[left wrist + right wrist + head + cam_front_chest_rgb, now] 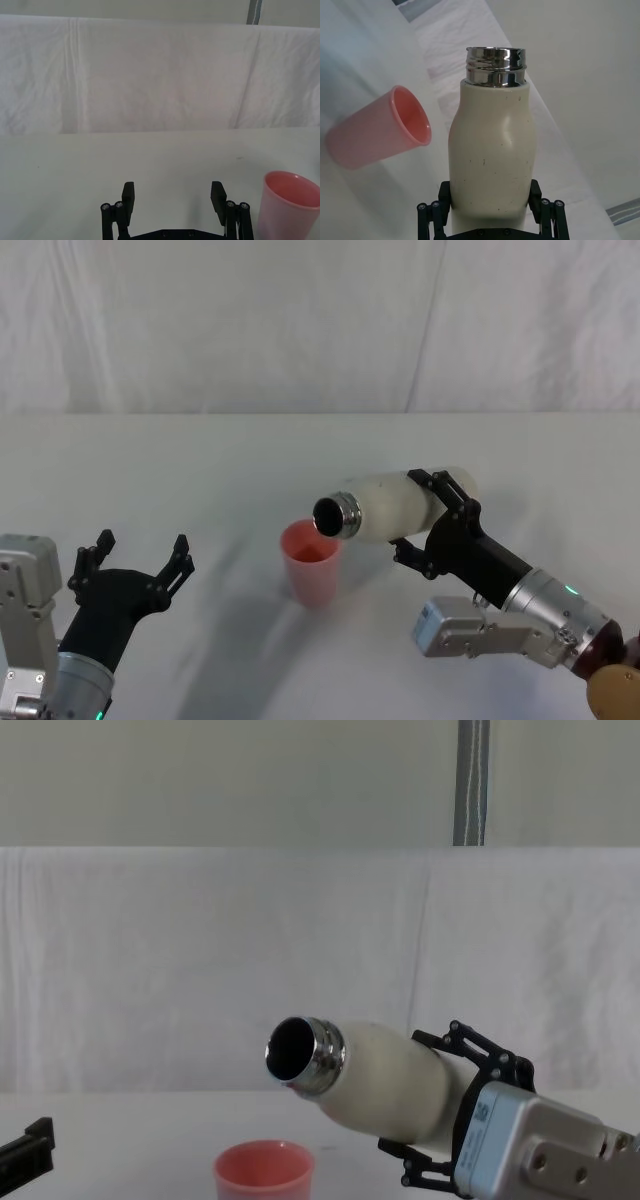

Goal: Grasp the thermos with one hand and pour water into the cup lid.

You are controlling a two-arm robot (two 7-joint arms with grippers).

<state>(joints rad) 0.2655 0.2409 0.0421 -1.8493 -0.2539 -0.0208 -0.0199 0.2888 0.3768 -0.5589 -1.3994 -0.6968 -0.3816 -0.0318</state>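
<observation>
Head view: the right gripper, clamped around the thermos, holds it nearly level at centre frame. Its steel neck overhangs the cup lid. The left gripper sits spread open and empty at lower left.

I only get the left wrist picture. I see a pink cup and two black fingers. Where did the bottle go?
Observer: The right gripper holds the thermos, lifted off the table.
Operator: Is it standing straight?
Observer: No, it is tipped nearly sideways, with its steel neck over the cup lid.
Operator: Is water coming out?
Observer: I can't make out any stream.
Operator: What about my gripper?
Observer: The left gripper sits open, left of the cup lid.
</observation>
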